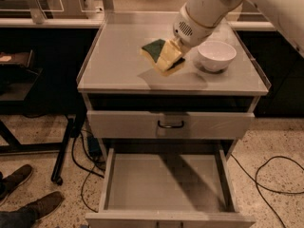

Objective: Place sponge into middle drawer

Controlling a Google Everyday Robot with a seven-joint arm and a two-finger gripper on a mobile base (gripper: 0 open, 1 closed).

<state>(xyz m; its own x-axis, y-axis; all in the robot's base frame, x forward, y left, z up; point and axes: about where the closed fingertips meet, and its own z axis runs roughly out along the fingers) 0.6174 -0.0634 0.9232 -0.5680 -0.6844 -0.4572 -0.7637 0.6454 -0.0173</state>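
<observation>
The sponge (155, 51), yellow foam with a dark green scrub layer, is held in the air above the cabinet top (118, 65). My gripper (167, 59) is shut on the sponge; its pale fingers cover the middle of the green side. The white arm comes in from the upper right. Below, the middle drawer (164, 182) stands pulled out, a wide shallow grey tray with nothing in it. The sponge hangs over the front half of the top, well above the open drawer and slightly behind it.
A white bowl (216, 55) sits on the cabinet top just right of the gripper. The closed upper drawer front with a dark loop handle (171, 124) is above the open drawer. Cables lie on the floor at the right; a person's shoes (28, 203) are at lower left.
</observation>
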